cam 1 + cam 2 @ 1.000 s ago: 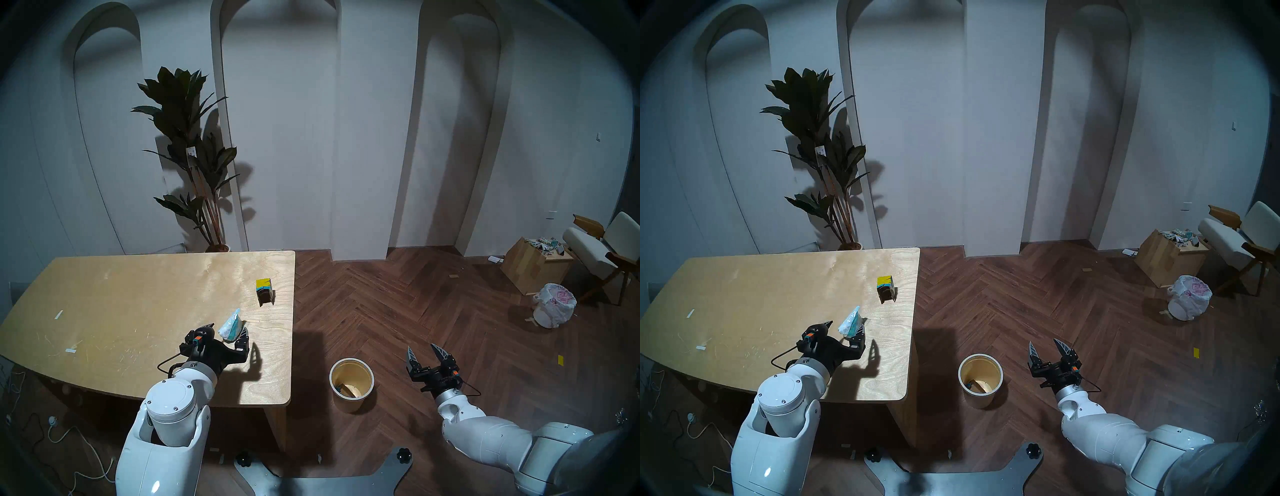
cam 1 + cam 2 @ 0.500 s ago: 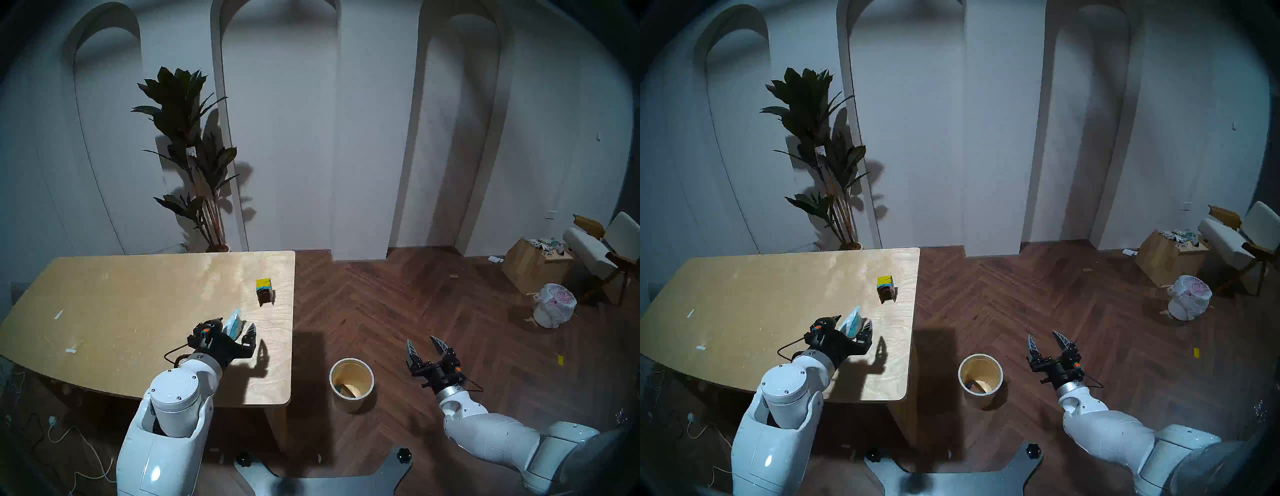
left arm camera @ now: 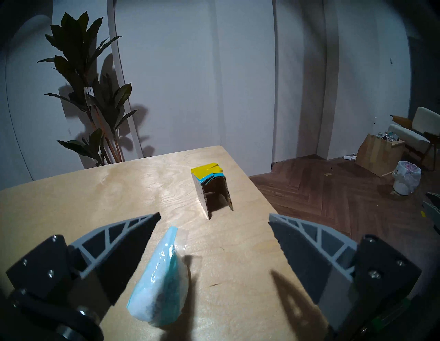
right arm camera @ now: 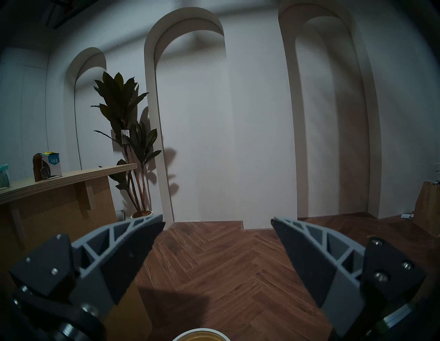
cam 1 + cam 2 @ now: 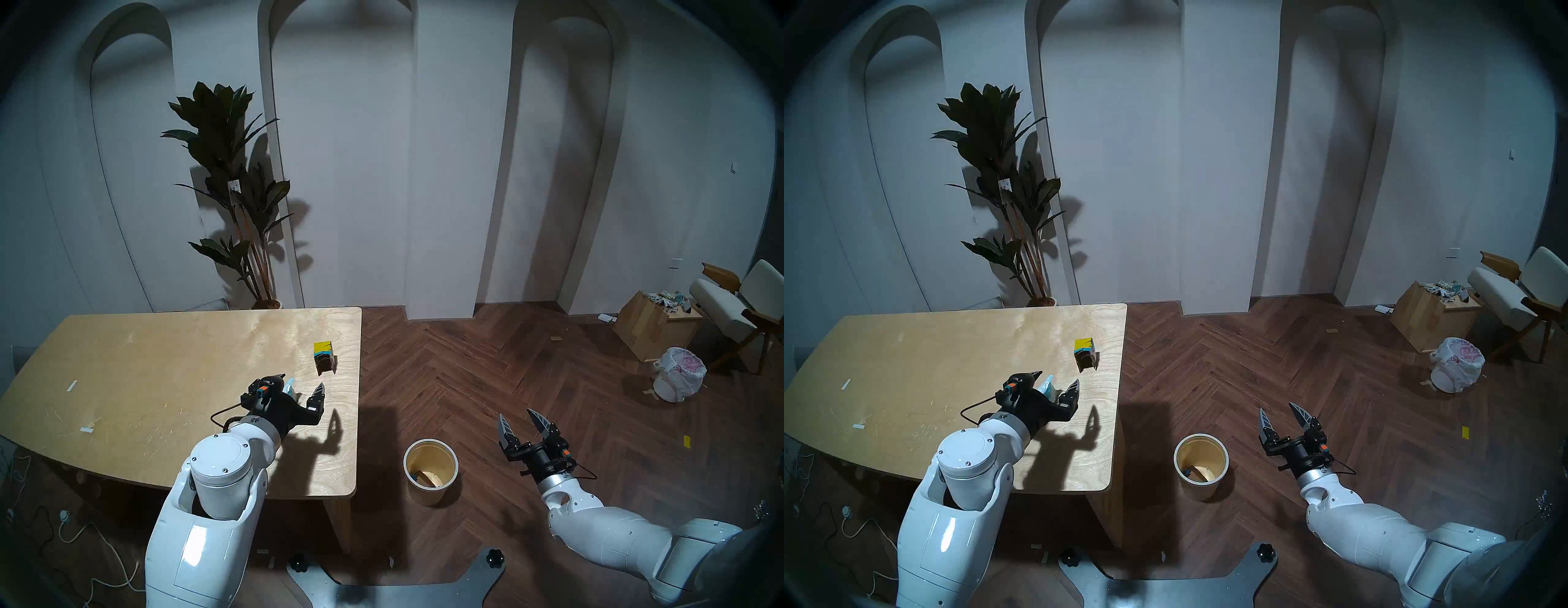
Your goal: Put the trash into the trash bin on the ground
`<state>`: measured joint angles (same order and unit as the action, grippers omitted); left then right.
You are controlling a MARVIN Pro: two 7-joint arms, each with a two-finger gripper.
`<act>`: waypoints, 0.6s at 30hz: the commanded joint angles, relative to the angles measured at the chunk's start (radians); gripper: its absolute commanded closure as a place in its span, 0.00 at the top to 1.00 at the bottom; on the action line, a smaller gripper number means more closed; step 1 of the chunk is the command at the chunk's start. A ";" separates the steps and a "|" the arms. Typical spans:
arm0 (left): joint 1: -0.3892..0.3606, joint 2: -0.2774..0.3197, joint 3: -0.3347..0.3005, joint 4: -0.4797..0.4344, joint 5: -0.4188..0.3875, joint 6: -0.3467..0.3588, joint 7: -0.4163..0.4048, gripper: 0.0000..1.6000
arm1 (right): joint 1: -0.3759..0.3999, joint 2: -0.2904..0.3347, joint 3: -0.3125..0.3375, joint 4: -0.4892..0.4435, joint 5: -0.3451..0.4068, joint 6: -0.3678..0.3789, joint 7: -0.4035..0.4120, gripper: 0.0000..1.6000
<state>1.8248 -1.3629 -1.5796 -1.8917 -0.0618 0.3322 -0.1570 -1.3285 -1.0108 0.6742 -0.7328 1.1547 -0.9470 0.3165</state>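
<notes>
While the soft teal-white pouch (image 3: 162, 281) lies on the desk (image 5: 148, 382), the left end effector (image 5: 302, 385) hangs over it with its fingers spread wide, one on each side of the pouch and neither touching it, so it is released and grips nothing. From the head camera most of the pouch is hidden behind that end effector, and only a teal corner shows. Just beyond the pouch, nearer the desk's far right corner, stands the small yellow-topped box (image 5: 324, 357), well clear of the fingers; the wrist camera shows its open cardboard side facing the end effector.

Off the desk's right edge, on the wood floor (image 5: 488, 373), stands the round cream-yellow bin (image 5: 430, 469), close to the desk's near right corner. Something with a teal edge lies at its bottom, too dim to name. Farther right of the desk, past the bin, the right end effector (image 5: 520, 419) hangs above the floor, fingers apart and empty; its own camera catches only the bin's pale rim at the bottom edge.

Behind the desk's far edge a tall potted plant (image 5: 229, 178) stands against the white wall. Far to the desk's right are a light-wood box (image 5: 649, 325), a white bin lined with a pink-printed bag (image 5: 679, 373) and a chair (image 5: 738, 305).
</notes>
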 commanded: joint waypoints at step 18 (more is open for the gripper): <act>-0.165 0.003 0.045 0.045 0.008 0.039 -0.037 1.00 | -0.049 0.162 0.076 -0.115 0.034 -0.013 0.037 1.00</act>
<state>1.7303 -1.3541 -1.5385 -1.8529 -0.0496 0.3682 -0.1898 -1.3671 -0.9102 0.7242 -0.8103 1.1803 -0.9479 0.3461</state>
